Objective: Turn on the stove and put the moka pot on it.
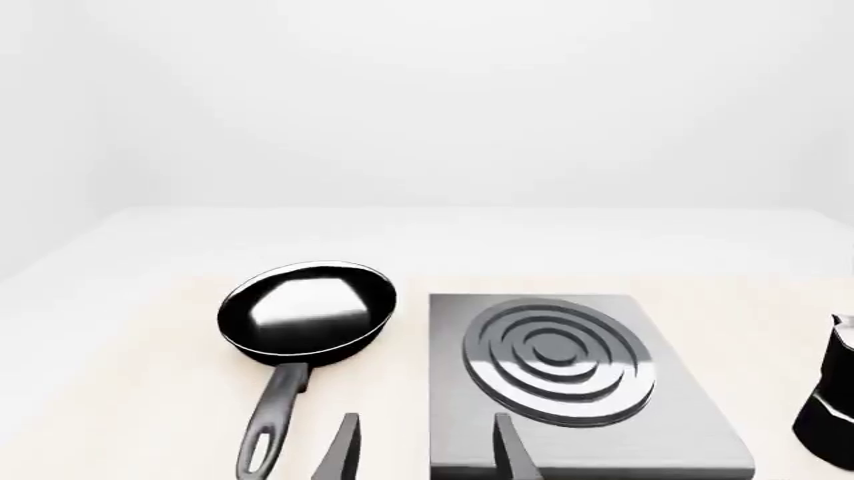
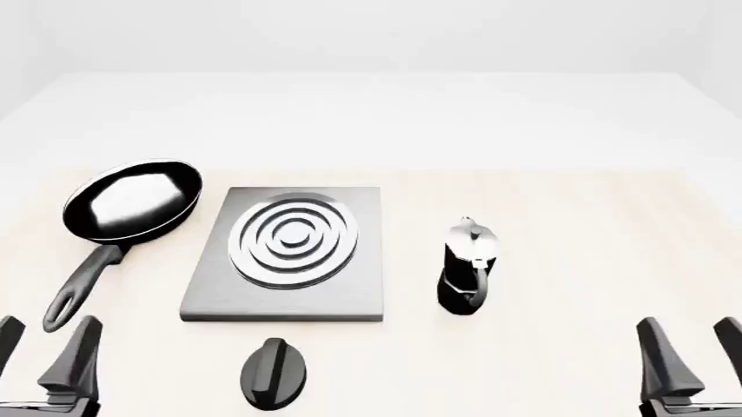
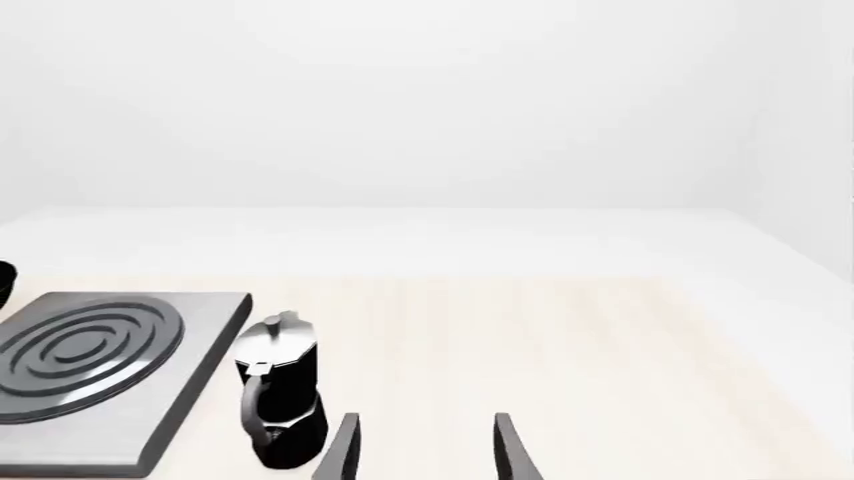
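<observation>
A: What's on the pale wooden surface?

B: Largest first: the flat dark-grey stove plate with silver rings, a long-handled black frying pan to its left, the upright black-and-silver moka pot just right of it, and the round ridged black knob in front.

A: And the tools?

B: Both spread, empty. The left tool is nearer the knob, the right tool nearer the pot; nothing stands between.
</observation>
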`<state>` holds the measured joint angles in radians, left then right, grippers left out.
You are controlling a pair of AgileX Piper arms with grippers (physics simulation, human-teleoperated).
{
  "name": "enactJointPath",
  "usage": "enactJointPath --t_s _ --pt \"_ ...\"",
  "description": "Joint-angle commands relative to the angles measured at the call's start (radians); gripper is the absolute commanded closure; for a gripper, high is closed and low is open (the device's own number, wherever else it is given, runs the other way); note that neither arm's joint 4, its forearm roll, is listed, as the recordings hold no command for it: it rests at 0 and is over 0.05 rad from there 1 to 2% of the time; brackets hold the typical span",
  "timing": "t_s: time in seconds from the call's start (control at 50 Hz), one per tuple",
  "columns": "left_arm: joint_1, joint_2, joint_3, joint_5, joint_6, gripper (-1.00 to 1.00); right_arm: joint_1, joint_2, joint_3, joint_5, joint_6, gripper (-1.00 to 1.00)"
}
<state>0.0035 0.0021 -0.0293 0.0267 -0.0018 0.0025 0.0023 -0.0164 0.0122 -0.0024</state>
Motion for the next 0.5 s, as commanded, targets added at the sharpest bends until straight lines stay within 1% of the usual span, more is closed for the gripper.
enactJointPath --t_s 0.02,0.06,0.08,0.1,0.12,0.14,0.16,0.18,0.2,0.24,0.28,0.3,0.32,0.34,0.38,0.4,0.42,0.46,0.5 --pt "-0.032 0.02 0.007 -0.016 -0.01 -1.0 -0.013 0.011 0.004 -0.017 -0.001 -1.0" --pt "-0.041 0.036 0.005 -0.023 0.0 -1.0 -0.015 0.011 0.006 -0.017 -0.001 -1.0" --pt "-0.07 0.093 0.014 -0.054 -0.006 -1.0 -0.014 0.009 0.009 -0.015 -0.003 -1.0" --pt "-0.071 0.102 0.013 -0.058 -0.023 -1.0 -0.015 0.005 0.01 -0.01 -0.001 -1.0" --pt "-0.067 0.095 0.012 -0.055 -0.016 -1.0 -0.015 0.004 0.01 -0.009 -0.001 -1.0" --pt "-0.084 0.104 0.014 -0.057 0.003 -1.0 -0.015 0.003 0.011 -0.007 -0.002 -1.0" --pt "-0.09 0.113 0.014 -0.059 0.005 -1.0 -0.018 0.004 0.012 -0.007 -0.002 -1.0" --pt "-0.102 0.137 0.014 -0.065 -0.007 -1.0 -0.019 0.003 0.013 -0.006 -0.002 -1.0" --pt "-0.115 0.147 0.014 -0.063 -0.007 -1.0 -0.019 0.003 0.014 -0.005 -0.003 -1.0" --pt "-0.127 0.143 0.015 -0.054 0.017 -1.0 -0.02 0.004 0.014 -0.003 -0.005 -1.0" --pt "-0.15 0.18 0.013 -0.055 -0.009 -1.0 -0.018 0.006 0.013 -0.003 -0.009 -1.0" --pt "-0.159 0.187 0.015 -0.057 -0.002 -1.0 -0.018 0.007 0.012 -0.003 -0.009 -1.0" --pt "-0.178 0.175 0.019 -0.043 0.022 -1.0 -0.016 0.011 0.011 -0.005 -0.011 -1.0" --pt "-0.185 0.209 0.02 -0.052 -0.008 -1.0 -0.014 0.012 0.011 -0.005 -0.012 -1.0" --pt "-0.211 0.203 0.022 -0.035 0.022 -1.0 -0.012 0.011 0.009 -0.004 -0.014 -1.0" --pt "-0.216 0.197 0.022 -0.026 0.027 -1.0 -0.011 0.01 0.009 -0.003 -0.014 -1.0" --pt "-0.229 0.218 0.019 -0.022 0.012 -1.0 -0.011 0.009 0.011 -0.003 -0.014 -1.0" --pt "-0.241 0.216 0.015 -0.005 0.03 -1.0 -0.009 0.009 0.01 -0.003 -0.013 -1.0" --pt "-0.249 0.227 0.006 0.01 0.027 -1.0 -0.005 0.007 0.013 -0.001 -0.014 -1.0"
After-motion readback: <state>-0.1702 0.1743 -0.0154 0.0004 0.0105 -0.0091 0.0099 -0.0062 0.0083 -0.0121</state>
